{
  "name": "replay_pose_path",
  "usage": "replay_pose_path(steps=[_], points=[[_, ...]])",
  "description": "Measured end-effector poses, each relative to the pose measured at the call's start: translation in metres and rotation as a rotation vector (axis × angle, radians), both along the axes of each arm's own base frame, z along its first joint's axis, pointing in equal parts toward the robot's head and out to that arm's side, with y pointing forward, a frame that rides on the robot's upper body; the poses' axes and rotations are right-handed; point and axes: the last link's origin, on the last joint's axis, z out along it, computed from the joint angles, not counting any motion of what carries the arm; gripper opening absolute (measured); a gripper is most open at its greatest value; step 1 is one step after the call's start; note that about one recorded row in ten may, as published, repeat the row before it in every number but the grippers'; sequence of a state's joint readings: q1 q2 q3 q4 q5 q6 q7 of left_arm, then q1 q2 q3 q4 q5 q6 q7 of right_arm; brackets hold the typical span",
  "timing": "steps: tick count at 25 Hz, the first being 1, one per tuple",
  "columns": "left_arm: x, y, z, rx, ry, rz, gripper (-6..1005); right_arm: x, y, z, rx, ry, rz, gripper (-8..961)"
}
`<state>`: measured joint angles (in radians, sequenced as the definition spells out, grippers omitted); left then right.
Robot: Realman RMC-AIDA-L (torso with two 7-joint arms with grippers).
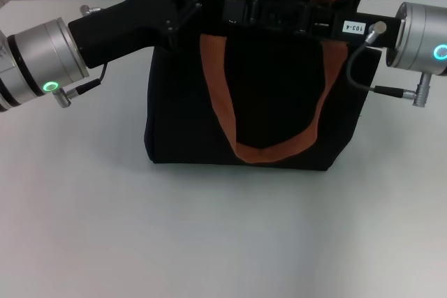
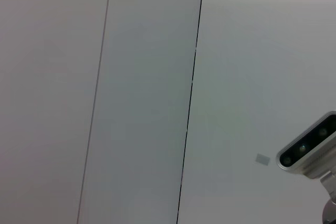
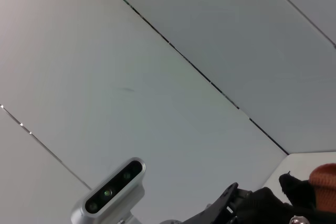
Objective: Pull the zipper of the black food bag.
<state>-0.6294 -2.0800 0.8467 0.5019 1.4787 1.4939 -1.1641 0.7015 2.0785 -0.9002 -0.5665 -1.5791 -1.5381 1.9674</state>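
Note:
The black food bag (image 1: 272, 102) stands upright in the middle of the white table, with an orange-brown handle (image 1: 222, 95) hanging down its front. My left gripper (image 1: 199, 1) reaches in from the left and lies over the bag's top left edge. My right gripper (image 1: 241, 10) reaches in from the right and lies along the bag's top, close to the left one. Both are black against the black bag. The zipper is hidden behind the grippers. The right wrist view shows a corner of the bag (image 3: 299, 190) and a bit of orange strap (image 3: 325, 177).
The white table (image 1: 209, 242) stretches in front of the bag and to both sides. A grey panelled wall (image 2: 147, 98) stands behind. Each wrist view shows the other arm's silver camera housing (image 3: 113, 192), also in the left wrist view (image 2: 310, 148).

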Motion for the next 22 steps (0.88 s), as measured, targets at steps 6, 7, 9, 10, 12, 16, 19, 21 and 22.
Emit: replay_pose_path(steps=[6,7,9,10,12,16,19,21,22], points=[[-0.0006,-0.0003,-0.0004,0.005,-0.006,0.001,55,0.0002,0.0016,-0.004,-0.018,-0.015,-0.024,814],[-0.0006,-0.0003,-0.0004,0.006,-0.006,0.001,56,0.0006,0.002,-0.0054,-0.021,-0.02,-0.031,814],[-0.0006,-0.0003,-0.0003,0.006,-0.006,0.002,56,0.0004,0.0026,-0.0073,-0.026,-0.027,-0.035,814],[-0.0006,-0.0002,-0.0002,0.007,-0.006,0.002,57,-0.0001,0.0027,-0.0078,-0.027,-0.029,-0.033,814],[-0.0005,-0.0001,-0.0001,0.008,-0.007,0.002,57,-0.0021,0.002,-0.0078,-0.03,-0.031,-0.019,814],[-0.0005,0.0001,0.0001,0.009,-0.008,0.003,59,-0.0038,0.002,-0.0082,-0.031,-0.032,-0.01,814],[-0.0005,0.0001,0.0001,0.009,-0.008,0.003,60,-0.0033,0.0028,-0.0075,-0.026,-0.027,-0.016,816],[-0.0005,0.0002,0.0002,0.009,-0.008,0.003,60,-0.0029,0.0029,-0.0069,-0.024,-0.025,-0.019,816],[-0.0005,0.0001,0.0001,0.009,-0.008,0.003,61,-0.0028,0.0029,-0.0068,-0.023,-0.024,-0.019,815]])
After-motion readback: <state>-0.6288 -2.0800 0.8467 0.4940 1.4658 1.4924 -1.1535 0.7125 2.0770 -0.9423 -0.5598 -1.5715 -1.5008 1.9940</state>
